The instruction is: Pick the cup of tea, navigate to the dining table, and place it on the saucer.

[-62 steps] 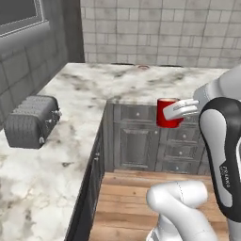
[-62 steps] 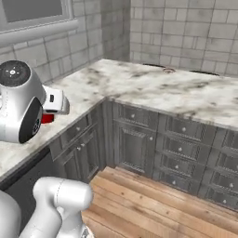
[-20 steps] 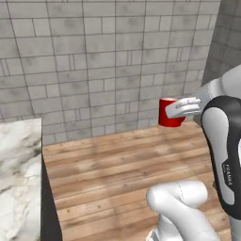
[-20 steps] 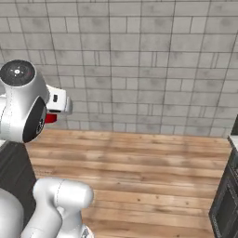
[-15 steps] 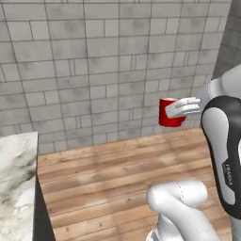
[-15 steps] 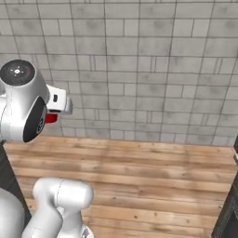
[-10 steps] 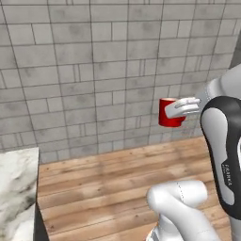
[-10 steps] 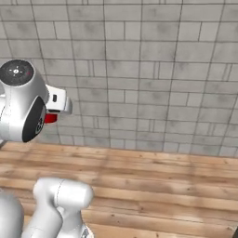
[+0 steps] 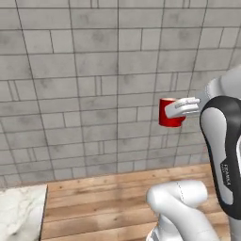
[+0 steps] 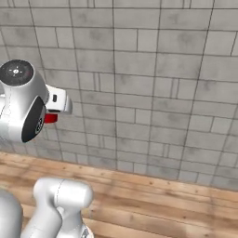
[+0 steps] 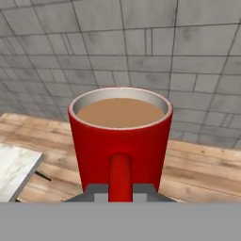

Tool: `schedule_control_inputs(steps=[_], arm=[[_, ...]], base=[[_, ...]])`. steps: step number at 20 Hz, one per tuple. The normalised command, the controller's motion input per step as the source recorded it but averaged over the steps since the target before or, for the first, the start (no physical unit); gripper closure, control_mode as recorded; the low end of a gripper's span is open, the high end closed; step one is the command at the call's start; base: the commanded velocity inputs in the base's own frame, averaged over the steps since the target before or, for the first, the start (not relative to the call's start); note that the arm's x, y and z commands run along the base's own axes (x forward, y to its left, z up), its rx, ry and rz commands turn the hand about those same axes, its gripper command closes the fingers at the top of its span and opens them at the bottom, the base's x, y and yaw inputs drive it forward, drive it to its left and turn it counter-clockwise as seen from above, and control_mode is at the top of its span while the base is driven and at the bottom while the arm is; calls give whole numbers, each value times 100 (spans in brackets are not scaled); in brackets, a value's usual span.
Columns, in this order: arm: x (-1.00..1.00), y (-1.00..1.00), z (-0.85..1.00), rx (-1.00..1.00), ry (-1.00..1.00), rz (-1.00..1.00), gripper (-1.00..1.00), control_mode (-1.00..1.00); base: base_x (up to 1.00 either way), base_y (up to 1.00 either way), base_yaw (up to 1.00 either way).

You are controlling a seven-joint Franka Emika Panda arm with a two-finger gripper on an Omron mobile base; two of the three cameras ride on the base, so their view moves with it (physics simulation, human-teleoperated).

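The cup of tea [image 9: 168, 114] is a bright red mug held in the air in front of a grey brick wall. My gripper [image 9: 175, 111] is shut on it from the handle side. In the hand view the cup of tea [image 11: 120, 134] stands upright with brown liquid near the rim, its handle facing the camera, and my gripper [image 11: 120, 192] clamps its handle. From the right, a sliver of the red cup of tea [image 10: 50, 118] shows behind the hand, below my gripper [image 10: 59, 108]. The dining table and the saucer are out of view.
A grey brick wall [image 9: 94, 70] spans the view ahead, with wooden plank floor [image 10: 176, 204] below it. A marble worktop corner [image 9: 19, 214] sits at the lower left, also seen as a marble worktop corner [image 11: 14, 167] in the hand view.
The base has turned, so the whole scene shifted: the kitchen worktop and cabinets slid out to the right and the brick wall came in. The cup stays held in the same pose.
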Motion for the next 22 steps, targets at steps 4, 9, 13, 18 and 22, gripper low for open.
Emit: schedule_control_inputs(steps=[4,9,13,18,22], arm=[[0,0,0,0,0,0,100,100],[0,0,0,0,0,0,100,100],[0,0,0,0,0,0,100,100],[0,0,0,0,0,0,100,100],[0,0,0,0,0,0,100,100]], base=[[100,0,38],[100,0,52],[100,0,62],[98,0,79],[96,0,83]])
